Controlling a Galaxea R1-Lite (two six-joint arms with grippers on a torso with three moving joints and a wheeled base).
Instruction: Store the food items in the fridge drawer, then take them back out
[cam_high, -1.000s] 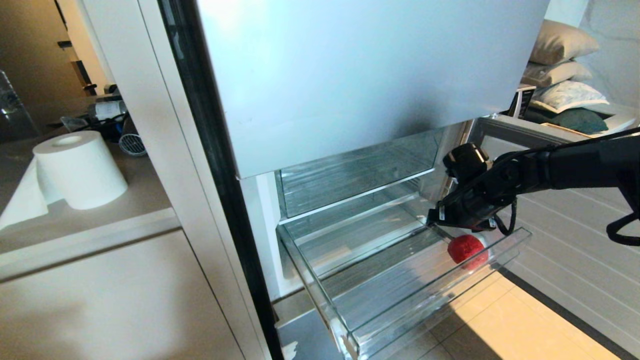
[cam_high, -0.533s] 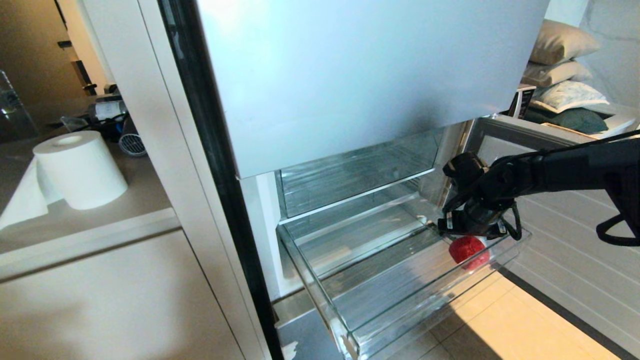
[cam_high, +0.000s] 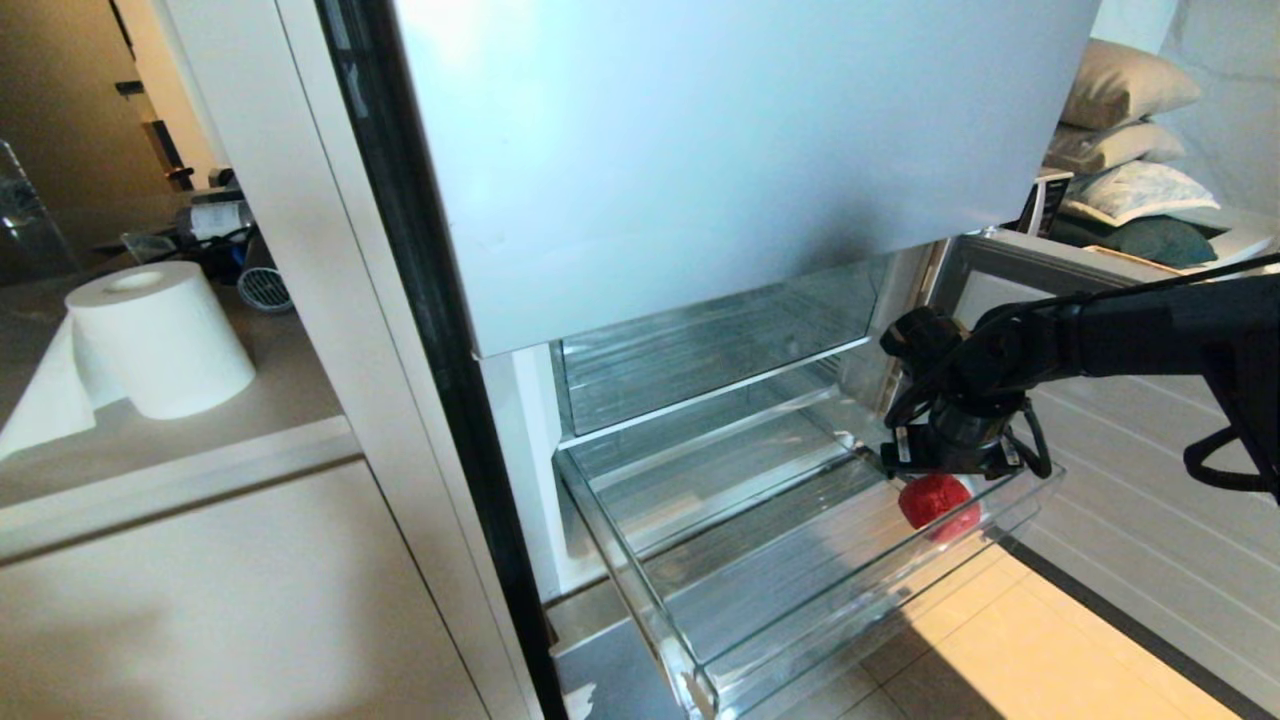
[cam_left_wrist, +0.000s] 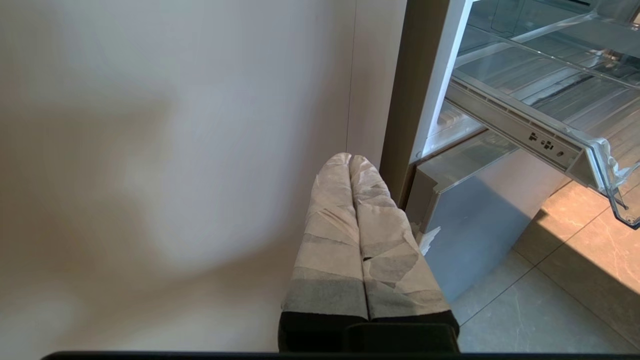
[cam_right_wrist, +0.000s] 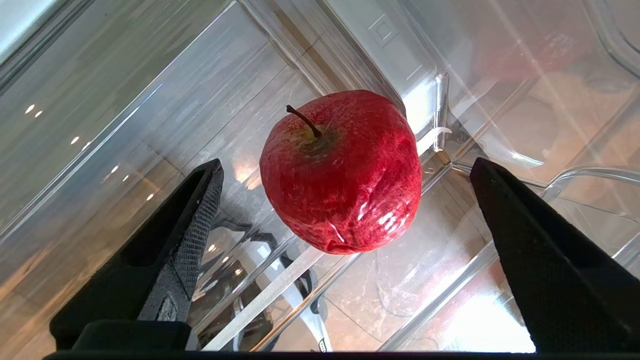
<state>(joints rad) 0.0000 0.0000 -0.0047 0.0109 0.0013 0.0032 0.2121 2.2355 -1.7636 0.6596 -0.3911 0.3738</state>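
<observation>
One red round fruit with a thin dark stem lies in the fridge drawer, near its right front corner. The drawer is pulled out, clear, with a ribbed floor. My right gripper hangs just above the fruit, pointing down. In the right wrist view the fruit sits on the drawer floor between the black fingers, which stand wide apart and clear of it; the right gripper is open. My left gripper, wrapped in pale tape, is shut and parked low beside the cabinet.
A taller clear bin sits above the drawer, under the grey-blue fridge door. A paper roll stands on the counter to the left. Tiled floor lies below the drawer's front. Cushions are at the far right.
My right wrist has turned from slanting to pointing down and settled closer over the fruit. The fruit has stayed in place. The fingers have remained apart.
</observation>
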